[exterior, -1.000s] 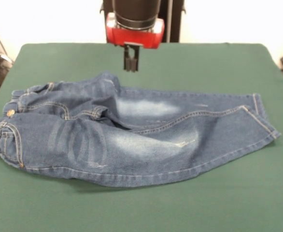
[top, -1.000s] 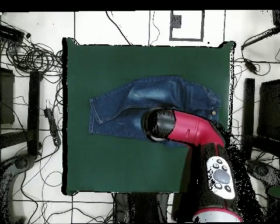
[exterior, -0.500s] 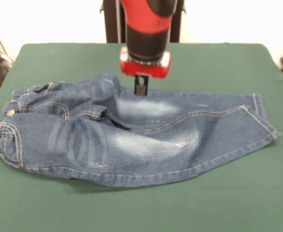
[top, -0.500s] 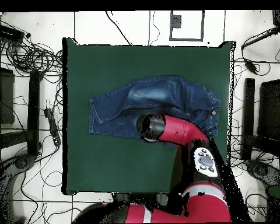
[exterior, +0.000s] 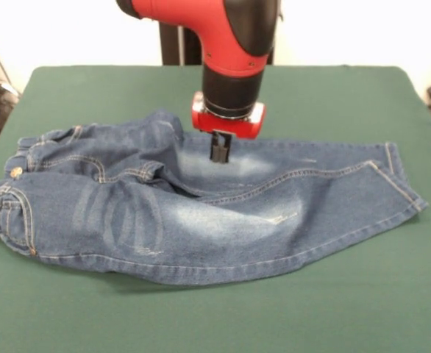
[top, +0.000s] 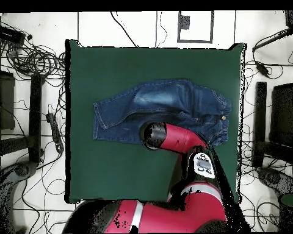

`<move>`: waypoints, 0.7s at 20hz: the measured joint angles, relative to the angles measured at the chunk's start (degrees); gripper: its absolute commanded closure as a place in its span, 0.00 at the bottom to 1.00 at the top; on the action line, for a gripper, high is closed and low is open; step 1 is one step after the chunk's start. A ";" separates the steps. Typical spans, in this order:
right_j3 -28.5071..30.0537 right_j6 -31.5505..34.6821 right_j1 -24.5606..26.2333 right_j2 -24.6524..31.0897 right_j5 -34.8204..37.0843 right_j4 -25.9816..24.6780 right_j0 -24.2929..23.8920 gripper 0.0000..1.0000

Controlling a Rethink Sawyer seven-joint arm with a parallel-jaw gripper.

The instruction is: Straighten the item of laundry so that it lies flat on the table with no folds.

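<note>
jeans (exterior: 193, 202) lying rumpled mid-bench (exterior: 333, 95) | gripper (exterior: 221, 151) hovering over far leg, fingers pressed together, gripping nothing

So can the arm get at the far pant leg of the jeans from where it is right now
Probably yes. The gripper hangs right over the jeans at the far leg's faded patch, with nothing between them; whether it already touches the denim can't be told.
</note>
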 measured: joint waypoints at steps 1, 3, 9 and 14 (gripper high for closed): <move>-0.02 0.14 0.06 -0.19 -0.02 0.24 0.17 1.00; -0.07 1.28 0.55 -1.77 -0.34 2.33 1.66 1.00; -0.01 3.84 1.47 -4.53 -1.06 6.48 4.38 1.00; 0.54 7.91 2.20 -6.69 -2.03 11.00 7.08 1.00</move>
